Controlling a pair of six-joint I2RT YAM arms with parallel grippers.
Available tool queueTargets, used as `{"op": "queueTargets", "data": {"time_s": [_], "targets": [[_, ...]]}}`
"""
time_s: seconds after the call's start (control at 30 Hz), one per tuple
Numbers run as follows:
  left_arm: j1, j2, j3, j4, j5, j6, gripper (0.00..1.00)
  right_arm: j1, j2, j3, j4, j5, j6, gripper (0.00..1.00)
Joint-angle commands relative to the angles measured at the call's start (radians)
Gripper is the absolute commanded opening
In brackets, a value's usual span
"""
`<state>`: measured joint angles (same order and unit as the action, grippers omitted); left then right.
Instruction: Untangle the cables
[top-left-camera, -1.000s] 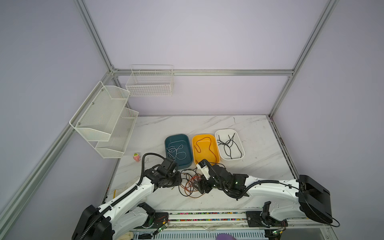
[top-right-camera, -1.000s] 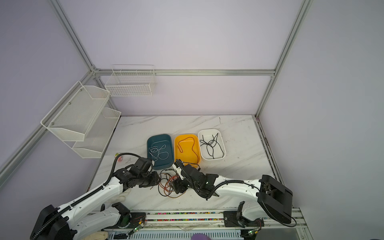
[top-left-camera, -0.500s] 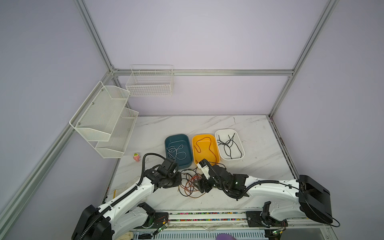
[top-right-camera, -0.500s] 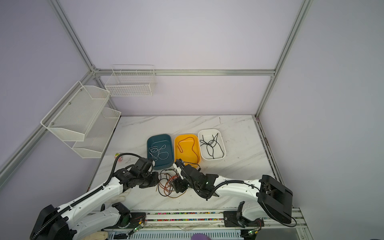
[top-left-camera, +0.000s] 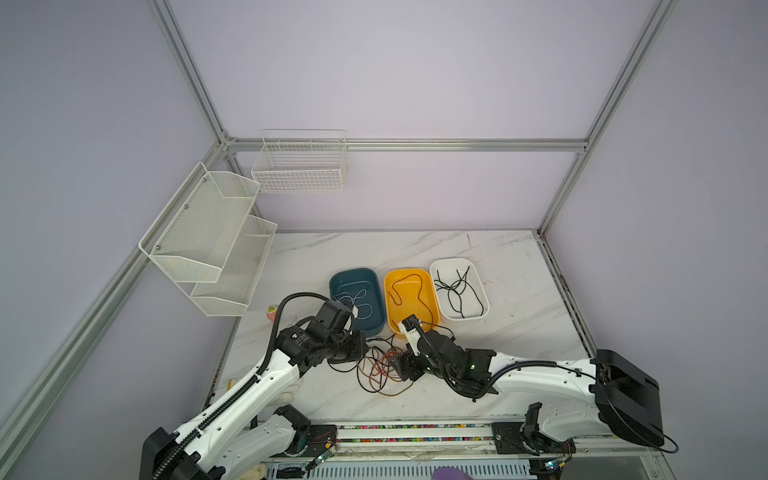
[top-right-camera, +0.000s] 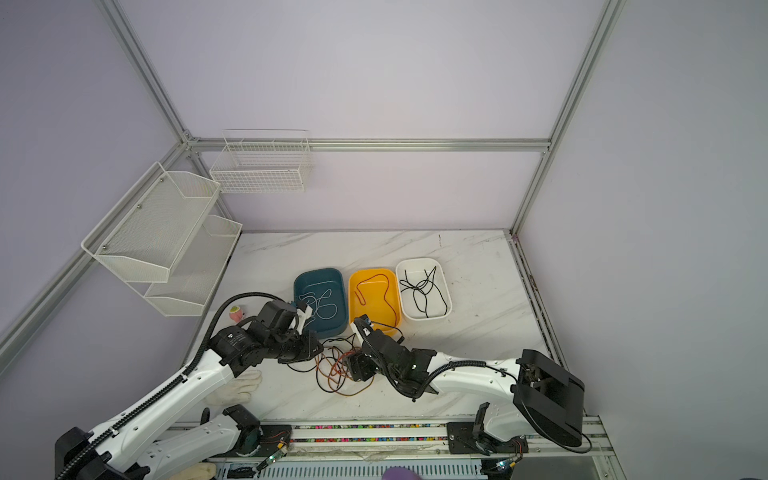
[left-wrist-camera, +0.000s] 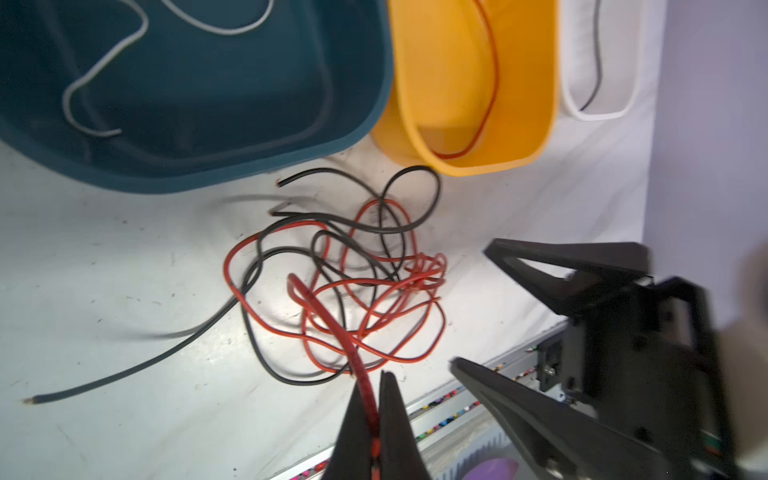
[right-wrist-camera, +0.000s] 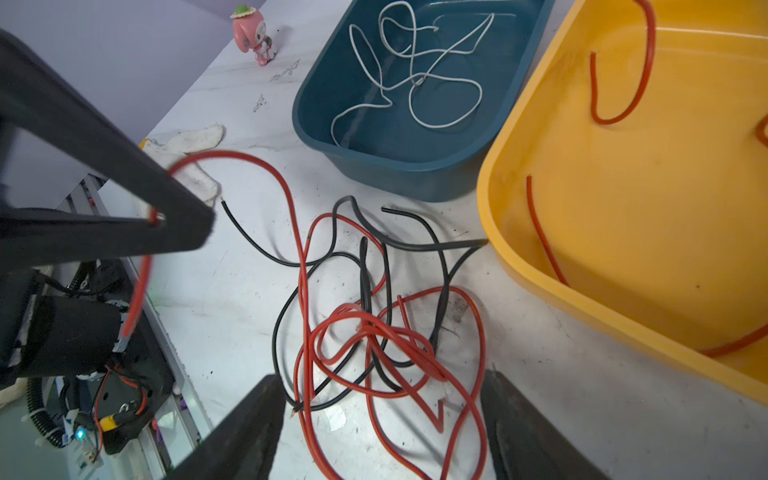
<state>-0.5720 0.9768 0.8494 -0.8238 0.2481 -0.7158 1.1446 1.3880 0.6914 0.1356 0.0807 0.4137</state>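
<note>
A tangle of red-orange and black cables (top-left-camera: 382, 370) (top-right-camera: 336, 370) lies on the marble table in front of the trays. My left gripper (left-wrist-camera: 374, 376) (top-left-camera: 360, 348) is shut on one red cable (left-wrist-camera: 324, 316) at the tangle's left side. That strand arches up from the pile into the closed tips (right-wrist-camera: 199, 228). My right gripper (right-wrist-camera: 380, 380) (top-left-camera: 401, 368) is open and hangs low over the tangle's right part. Its fingers (left-wrist-camera: 540, 274) straddle red loops (right-wrist-camera: 374, 332) without pinching them.
Behind the tangle stand three trays. The teal tray (top-left-camera: 353, 270) holds a white cable, the yellow tray (top-left-camera: 409, 271) a red one, the white tray (top-left-camera: 451, 260) black ones. A pink toy (right-wrist-camera: 251, 33) and a white glove (top-right-camera: 232, 390) lie to the left. Wire racks (top-left-camera: 208, 241) hang on the left wall.
My left gripper has closed on the red cable. The left arm has risen, the right arm has barely moved, and the right gripper has stayed open.
</note>
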Motion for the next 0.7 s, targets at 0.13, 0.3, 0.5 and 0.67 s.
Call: {"op": "queueTargets", "data": {"time_s": [0.13, 0.3, 0.5, 0.67], "targets": [[-0.004, -0.021, 0.267, -0.099, 0.131, 0.069, 0.00, 0.006, 0.089, 0.033, 0.071, 0.048, 0.065, 0.72], [-0.006, -0.024, 0.389, -0.143, 0.183, 0.095, 0.00, 0.006, 0.105, 0.033, 0.088, 0.049, 0.081, 0.72], [-0.006, -0.011, 0.547, -0.188, 0.211, 0.129, 0.00, 0.006, 0.041, 0.003, 0.111, 0.036, 0.080, 0.72], [-0.006, 0.014, 0.655, -0.202, 0.252, 0.150, 0.00, 0.005, -0.045, -0.043, 0.153, 0.031, 0.098, 0.73]]}}
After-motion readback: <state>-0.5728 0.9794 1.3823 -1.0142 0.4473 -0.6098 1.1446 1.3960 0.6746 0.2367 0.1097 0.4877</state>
